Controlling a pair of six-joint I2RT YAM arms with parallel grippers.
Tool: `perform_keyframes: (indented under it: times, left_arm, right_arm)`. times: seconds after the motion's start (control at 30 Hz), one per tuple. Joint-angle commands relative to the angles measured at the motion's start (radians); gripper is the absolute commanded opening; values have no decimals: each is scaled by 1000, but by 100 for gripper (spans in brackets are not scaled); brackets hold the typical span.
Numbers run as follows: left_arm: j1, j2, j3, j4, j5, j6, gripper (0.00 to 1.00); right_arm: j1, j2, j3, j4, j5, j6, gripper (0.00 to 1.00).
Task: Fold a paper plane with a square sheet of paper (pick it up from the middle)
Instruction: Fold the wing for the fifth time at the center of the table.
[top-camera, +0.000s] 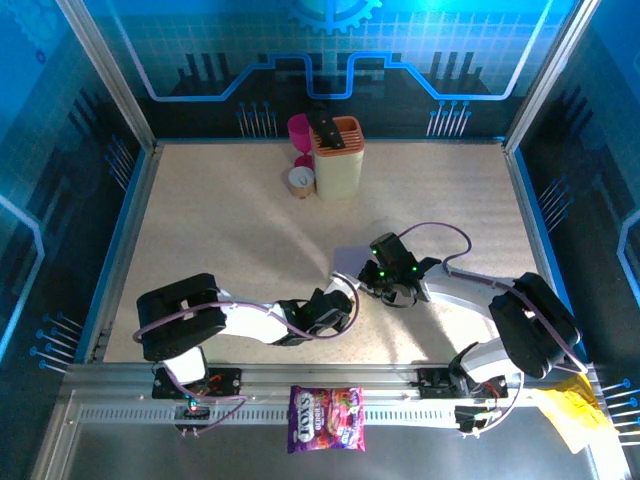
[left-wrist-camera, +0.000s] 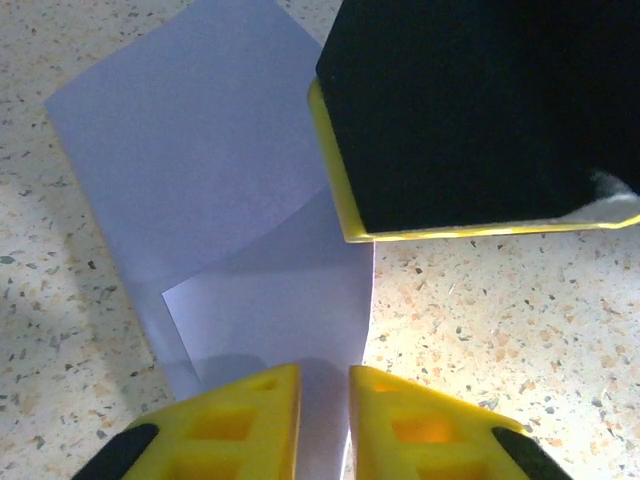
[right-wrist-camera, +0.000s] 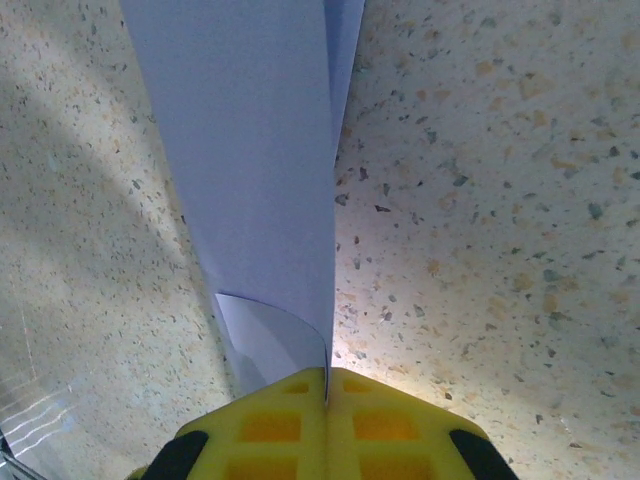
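Setup is inside a boxy enclosure with glossy blue walls (top-camera: 420, 50) covered in glowing circuit-line graphics, plus half a gear (top-camera: 335, 10) at the top of the back panel and silver metal posts (top-camera: 105, 70) slanting down the corners. The surface (top-camera: 220, 220) is a pale beige speckled stone-look top with blue trim (top-camera: 118, 245) along the sides, ending at a ribbed aluminium rail (top-camera: 120, 415) on the near edge. Lighting is pretty uneven, with soft bright patches and long shadows across the surface, and a warm glare spot showing up close in the wrist views.
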Motion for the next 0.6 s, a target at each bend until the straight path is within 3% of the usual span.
perform_keyframes:
  times: [0.0, 0.1, 0.43, 0.47, 0.57]
  left_arm:
    - [3, 37, -20, -53, -18, -15, 13]
    - [4, 35, -24, -51, -12, -16, 0]
    - [15, -50, -84, -5, 36, -35, 0]
    - [15, -68, -95, 2, 44, -34, 4]
    - [13, -112, -115, -3, 70, -21, 31]
  right_arm:
    - [29, -9, 6, 12, -44, 9, 0]
    - [31, -11, 7, 11, -44, 9, 0]
    - [31, -10, 11, 6, -40, 11, 0]
    - [32, -12, 13, 6, -37, 12, 0]
    - [34, -14, 16, -1, -34, 8, 0]
